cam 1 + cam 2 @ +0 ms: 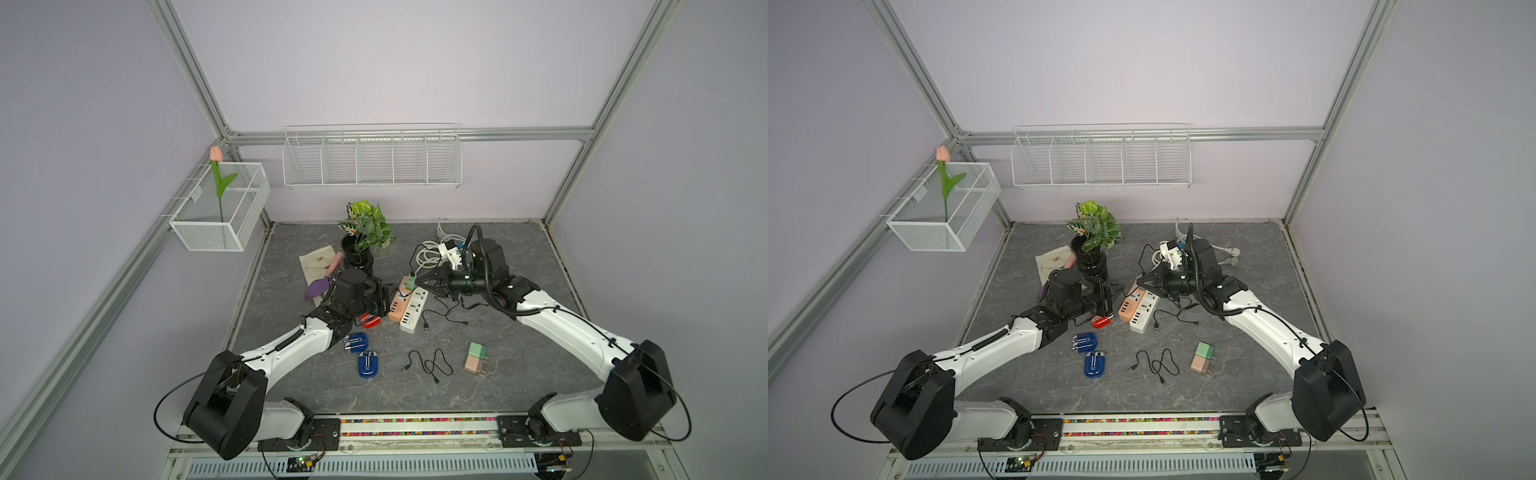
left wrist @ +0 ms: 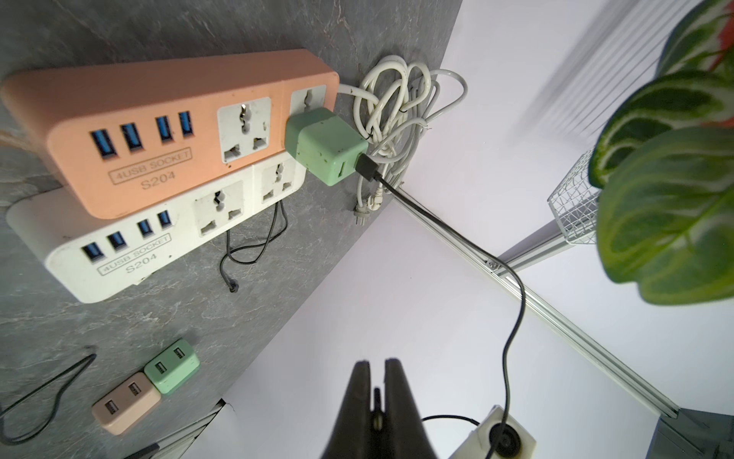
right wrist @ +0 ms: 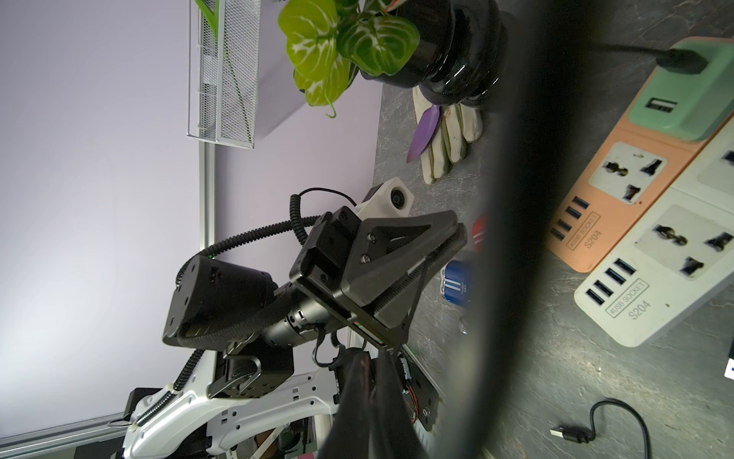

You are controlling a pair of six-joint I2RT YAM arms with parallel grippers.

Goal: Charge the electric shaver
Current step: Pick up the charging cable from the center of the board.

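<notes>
Viewing near to far: a blue shaver (image 1: 368, 364) lies closest. The red electric shaver (image 1: 370, 321) rests on the table just beside my left gripper (image 2: 377, 363), whose jaws are pinched together. Beyond, my right gripper (image 1: 419, 279), also closed, sits beside the green charger (image 2: 323, 145), which is plugged into the orange power strip (image 2: 159, 119).

We see a matt, stone-veined bench (image 1: 519, 365), a smooth plastic orange power strip (image 2: 159, 131), a scuffed white power strip (image 2: 119, 254), a glossy black pot (image 3: 456, 47), a metal wire basket (image 1: 372, 160) and a cloth glove (image 3: 452, 131).
</notes>
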